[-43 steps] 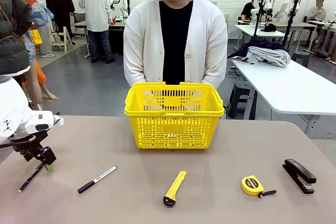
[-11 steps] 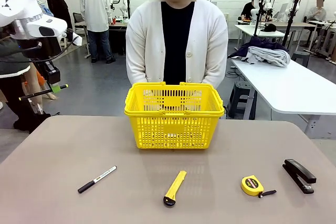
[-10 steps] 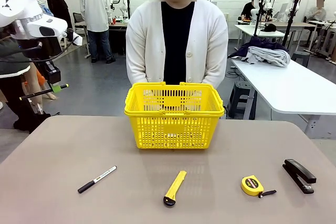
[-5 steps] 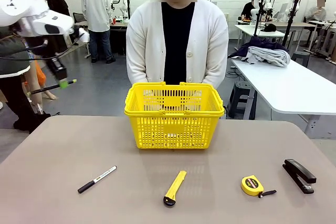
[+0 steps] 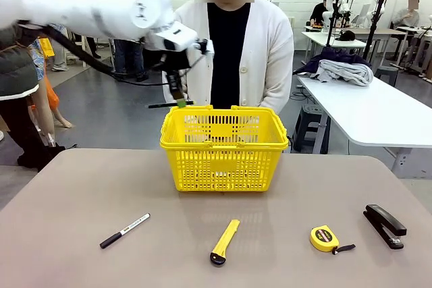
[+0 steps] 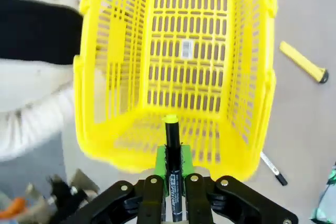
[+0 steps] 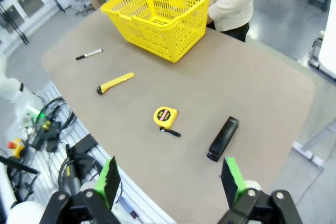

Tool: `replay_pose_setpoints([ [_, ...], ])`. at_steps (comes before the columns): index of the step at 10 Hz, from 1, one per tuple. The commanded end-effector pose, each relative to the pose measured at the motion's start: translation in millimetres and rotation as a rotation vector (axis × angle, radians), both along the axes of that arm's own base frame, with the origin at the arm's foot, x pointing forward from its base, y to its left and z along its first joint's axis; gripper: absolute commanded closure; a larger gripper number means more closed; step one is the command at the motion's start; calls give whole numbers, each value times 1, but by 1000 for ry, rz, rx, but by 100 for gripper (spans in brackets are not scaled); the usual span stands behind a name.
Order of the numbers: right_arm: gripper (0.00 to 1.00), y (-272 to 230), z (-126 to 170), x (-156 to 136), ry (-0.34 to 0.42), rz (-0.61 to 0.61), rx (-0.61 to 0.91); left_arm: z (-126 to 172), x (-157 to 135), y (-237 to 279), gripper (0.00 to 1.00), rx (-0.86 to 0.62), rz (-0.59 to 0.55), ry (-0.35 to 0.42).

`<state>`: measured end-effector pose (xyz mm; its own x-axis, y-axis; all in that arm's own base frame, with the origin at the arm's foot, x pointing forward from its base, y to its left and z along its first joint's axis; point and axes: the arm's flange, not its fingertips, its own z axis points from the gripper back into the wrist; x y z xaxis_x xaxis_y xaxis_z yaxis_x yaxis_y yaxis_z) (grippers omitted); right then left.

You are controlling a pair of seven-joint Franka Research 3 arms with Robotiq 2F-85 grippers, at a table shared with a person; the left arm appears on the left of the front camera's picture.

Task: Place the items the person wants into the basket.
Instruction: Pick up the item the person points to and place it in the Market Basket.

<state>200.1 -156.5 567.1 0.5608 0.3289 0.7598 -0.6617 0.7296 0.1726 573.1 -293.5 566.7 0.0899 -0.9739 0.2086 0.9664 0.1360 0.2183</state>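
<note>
L gripper (image 5: pixel 177 99) pinching pen (image 6: pixel 172 140), hovers above left rim of basket (image 5: pixel 223 145), at table's far edge. R gripper (image 7: pixel 170 179) spread, empty. Step: pen drop-off. Next, prob.: centre over basket, release. Marker (image 5: pixel 125 230) mid-table on left, stapler (image 5: pixel 385 225) by right edge.

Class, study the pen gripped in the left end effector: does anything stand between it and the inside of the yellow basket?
Nothing visible does. The left end effector, shut on the pen, hangs at the basket rim, and the basket's top is open with nothing lying across it.
</note>
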Motion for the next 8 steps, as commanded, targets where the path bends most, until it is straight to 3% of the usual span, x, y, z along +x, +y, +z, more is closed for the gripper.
replay_pose_setpoints([
  [1, 0, 0, 0, 4, -16, 11, 16, 16, 36, -21, 88, 25, -69, 69],
  [5, 0, 0, 0, 4, -16, 11, 16, -3, 50, -85, 88, 77, -78, 201],
  [8, 0, 0, 0, 4, -16, 11, 16, -53, 51, -98, 88, 84, -108, 218],
])
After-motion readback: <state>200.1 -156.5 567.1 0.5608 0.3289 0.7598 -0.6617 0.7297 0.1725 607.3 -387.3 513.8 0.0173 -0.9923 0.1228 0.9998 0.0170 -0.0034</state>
